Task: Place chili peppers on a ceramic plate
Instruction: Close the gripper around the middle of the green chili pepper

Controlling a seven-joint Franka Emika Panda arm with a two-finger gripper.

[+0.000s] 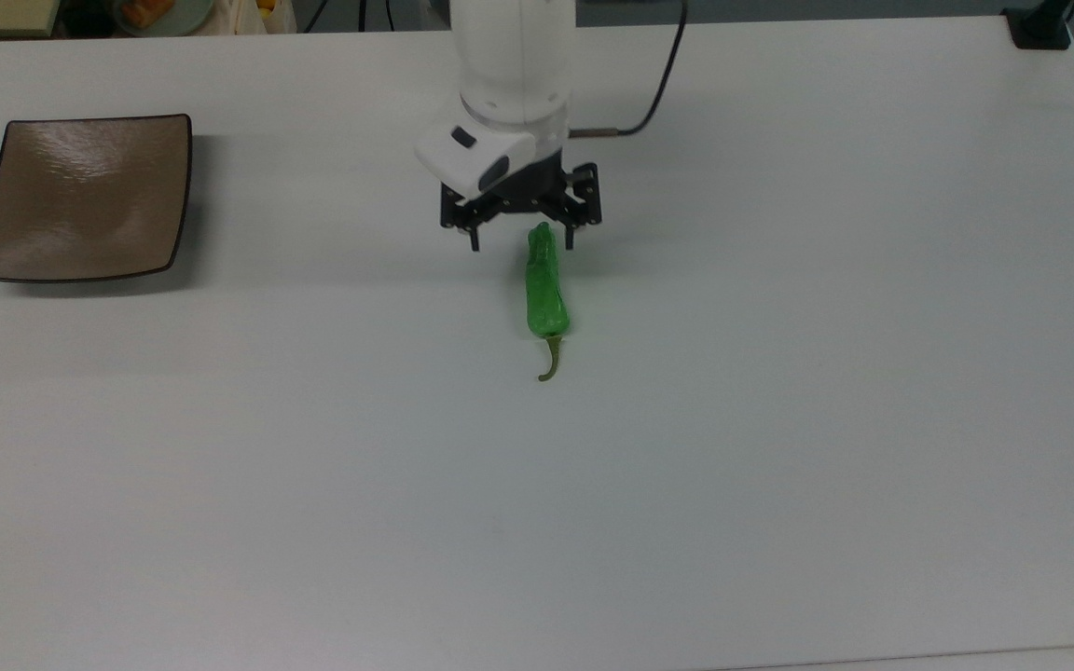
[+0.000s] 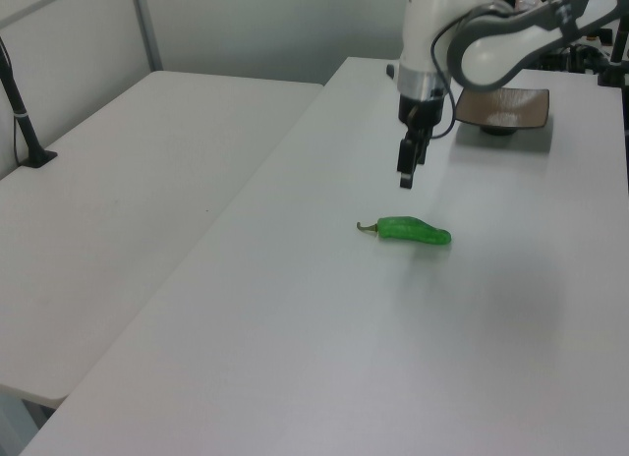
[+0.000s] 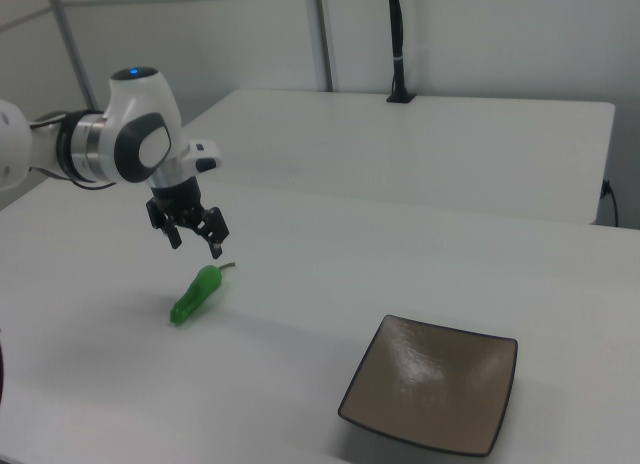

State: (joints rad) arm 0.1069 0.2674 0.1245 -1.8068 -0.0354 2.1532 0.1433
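1. hand (image 1: 520, 244) hangs above the desk (image 1: 779, 419), fingers spread apart, nothing between them
2. in the top view its fingertips sit either side of the chili pepper (image 1: 544, 287) tip; left view shows the hand (image 2: 405, 181) off the desk, clear of the pepper (image 2: 414, 230)
3. pepper lies flat on the desk, stem toward the top view's bottom
4. ceramic plate (image 1: 82, 198) bare, well apart at the top view's left
5. right view: pepper (image 3: 196, 294) below the hand (image 3: 195, 245), plate (image 3: 431, 385) at the right view's lower right

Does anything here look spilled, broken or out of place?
Nothing stands out. The green pepper lies whole on the white table, the brown plate sits empty and level, and the open gripper hangs above the pepper.
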